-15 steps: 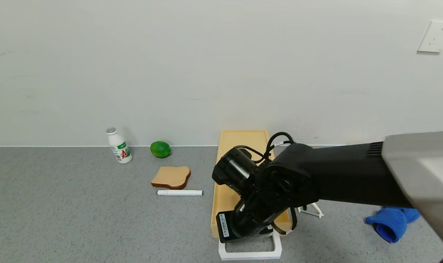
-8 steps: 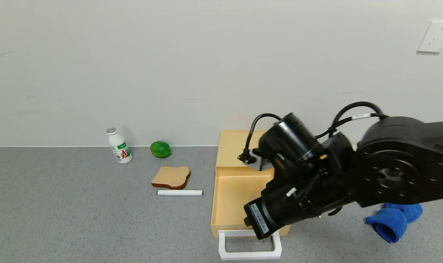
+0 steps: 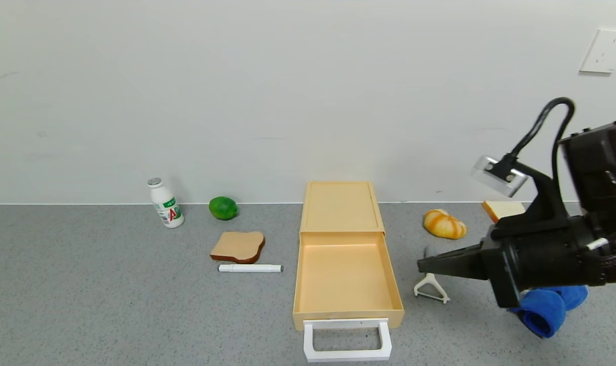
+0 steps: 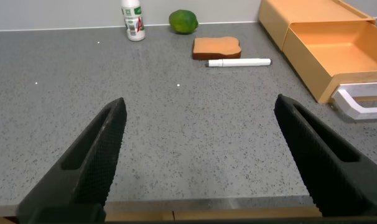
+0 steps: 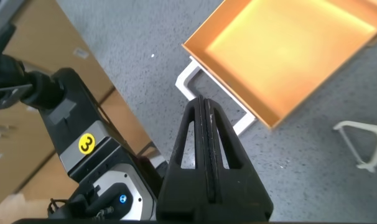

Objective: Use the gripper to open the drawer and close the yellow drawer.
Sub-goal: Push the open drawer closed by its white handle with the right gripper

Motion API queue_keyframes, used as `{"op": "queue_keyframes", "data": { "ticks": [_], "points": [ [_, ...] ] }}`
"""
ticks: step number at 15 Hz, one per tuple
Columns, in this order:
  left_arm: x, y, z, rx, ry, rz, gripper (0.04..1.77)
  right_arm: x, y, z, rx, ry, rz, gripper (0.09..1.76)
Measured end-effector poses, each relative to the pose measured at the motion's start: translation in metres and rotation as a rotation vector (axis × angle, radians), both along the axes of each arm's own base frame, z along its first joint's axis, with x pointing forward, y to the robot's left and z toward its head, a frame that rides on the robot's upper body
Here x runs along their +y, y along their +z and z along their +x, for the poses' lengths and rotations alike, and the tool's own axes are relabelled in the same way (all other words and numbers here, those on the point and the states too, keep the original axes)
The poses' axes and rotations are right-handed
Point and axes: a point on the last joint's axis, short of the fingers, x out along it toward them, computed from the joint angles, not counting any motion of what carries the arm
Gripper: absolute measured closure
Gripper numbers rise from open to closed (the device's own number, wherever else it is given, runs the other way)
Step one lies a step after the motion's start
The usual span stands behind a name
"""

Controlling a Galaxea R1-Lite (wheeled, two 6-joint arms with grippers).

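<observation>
- At table centre, against the wall, the drawer (image 3: pixel 342 254) stands with its tray pulled fully out toward the robot; the tray is empty and its white handle (image 3: pixel 347 339) lies at the near edge.
- Opening is judged complete. Closing is not yet done: the tray must still be pushed back into the box.
- The right gripper (image 3: pixel 424 265) hangs above the table to the right of the tray, well clear of the handle, above a white peeler (image 3: pixel 430 290). Its fingers are pressed together with nothing between them, as the right wrist view (image 5: pixel 205 134) confirms.
- The left gripper (image 4: pixel 201 155) is held still well above table height at the table's near edge, well left of the drawer, fingers spread wide and holding nothing.
- Change from a second ago: the right arm then lay across the tray with the gripper down at the handle end; half a second ago it had lifted and was swinging right; now it is off the drawer altogether, uncovering a bread roll (image 3: pixel 444 224) and the peeler.
- The tray sits as far out as half a second ago. Bottle (image 3: pixel 165 202), lime (image 3: pixel 223 208), toast (image 3: pixel 238 246) and pen (image 3: pixel 250 268) are unmoved.
- Judgement: roughly half done; the next move takes the gripper further right, away from the open tray.
</observation>
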Motion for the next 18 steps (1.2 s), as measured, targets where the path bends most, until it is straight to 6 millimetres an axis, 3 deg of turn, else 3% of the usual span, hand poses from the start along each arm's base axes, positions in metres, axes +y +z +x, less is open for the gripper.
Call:
{"op": "queue_keyframes", "data": {
  "ticks": [3,6,13,18],
  "points": [
    [0.0,0.0,0.0,0.0,0.001,0.0,0.09,-0.03,0.004,-0.011,-0.033,-0.042,0.056,1.73],
    [0.0,0.0,0.0,0.0,0.001,0.0,0.09,-0.046,0.003,-0.017,-0.049,-0.072,0.083,1.73],
    [0.0,0.0,0.0,0.0,0.001,0.0,0.09,-0.049,0.002,-0.02,-0.045,-0.081,0.082,1.73],
    [0.0,0.0,0.0,0.0,0.002,0.0,0.09,-0.034,-0.008,-0.023,-0.016,-0.094,0.025,1.73]
  ]
}}
